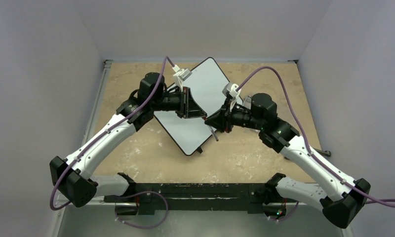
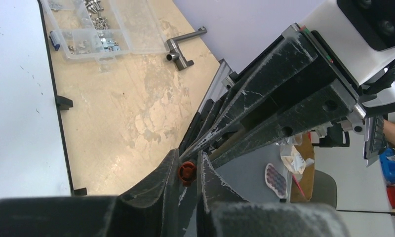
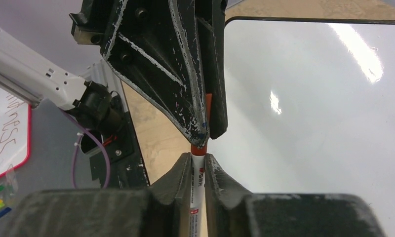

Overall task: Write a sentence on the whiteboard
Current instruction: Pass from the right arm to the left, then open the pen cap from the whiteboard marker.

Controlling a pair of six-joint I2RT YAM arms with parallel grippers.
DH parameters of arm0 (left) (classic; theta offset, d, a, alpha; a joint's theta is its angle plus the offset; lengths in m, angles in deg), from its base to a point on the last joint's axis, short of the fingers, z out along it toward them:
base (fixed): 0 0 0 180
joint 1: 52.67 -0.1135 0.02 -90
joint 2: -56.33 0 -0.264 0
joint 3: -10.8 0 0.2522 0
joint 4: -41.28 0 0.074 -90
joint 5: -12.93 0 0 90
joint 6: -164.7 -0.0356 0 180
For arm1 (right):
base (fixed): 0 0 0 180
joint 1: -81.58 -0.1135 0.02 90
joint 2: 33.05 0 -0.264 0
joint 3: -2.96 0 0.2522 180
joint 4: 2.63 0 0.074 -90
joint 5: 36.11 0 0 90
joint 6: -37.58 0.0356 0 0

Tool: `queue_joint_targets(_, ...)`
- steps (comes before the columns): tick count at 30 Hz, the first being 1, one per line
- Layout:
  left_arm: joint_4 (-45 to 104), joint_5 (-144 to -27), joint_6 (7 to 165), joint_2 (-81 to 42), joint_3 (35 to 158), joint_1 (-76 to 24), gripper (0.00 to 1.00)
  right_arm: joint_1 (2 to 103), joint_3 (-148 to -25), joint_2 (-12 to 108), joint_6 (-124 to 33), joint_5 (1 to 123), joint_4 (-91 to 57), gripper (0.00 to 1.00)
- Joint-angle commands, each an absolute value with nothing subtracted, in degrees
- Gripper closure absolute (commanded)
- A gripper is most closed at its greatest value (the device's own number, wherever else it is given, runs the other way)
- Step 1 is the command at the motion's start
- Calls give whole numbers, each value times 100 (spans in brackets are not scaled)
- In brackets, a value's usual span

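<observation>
The whiteboard (image 1: 208, 86) lies slanted on the wooden table, and it also fills the left edge of the left wrist view (image 2: 18, 98) and the right of the right wrist view (image 3: 309, 123). No sentence is in view on its surface. Both grippers meet tip to tip over its near right edge. My right gripper (image 3: 199, 158) is shut on the white body of a red-and-white marker pen (image 3: 197, 185). My left gripper (image 2: 188, 159) is shut on the pen's red cap (image 2: 186, 173). In the top view the left gripper (image 1: 203, 116) and right gripper (image 1: 210, 120) almost touch.
A clear plastic box of metal bits (image 2: 97, 24) and a metal crank handle (image 2: 183, 47) lie on the table beyond the board's edge. A black foot (image 2: 63, 102) juts from the board's rim. The table's metal rail (image 1: 99, 98) runs along the left side.
</observation>
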State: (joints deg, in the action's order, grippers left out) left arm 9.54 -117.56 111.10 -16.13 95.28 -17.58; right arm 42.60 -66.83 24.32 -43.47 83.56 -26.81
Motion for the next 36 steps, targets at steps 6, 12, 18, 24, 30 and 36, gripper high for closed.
queue_joint_targets(6,1701,-10892,11491,-1030,9531,-1723,100,4220,-6586,1911,-3615,7006,-2141,13)
queue_joint_targets(12,2585,-10345,12291,-628,9314,-1870,100,4222,-5887,1237,-2639,6103,-919,11)
queue_joint_targets(18,4419,-10321,13843,-568,8923,-2190,100,4228,-5022,693,-1456,5900,582,11)
queue_joint_targets(24,5495,-9832,14702,-529,8586,-2182,100,4224,-4835,702,-1132,6252,1763,13)
queue_joint_targets(30,6584,-9460,15401,-618,8020,-2076,100,4225,-4949,1247,-968,6387,2865,19)
queue_joint_targets(36,7280,-9258,15925,-698,7693,-2023,100,4226,-5365,2135,-768,6496,3677,31)
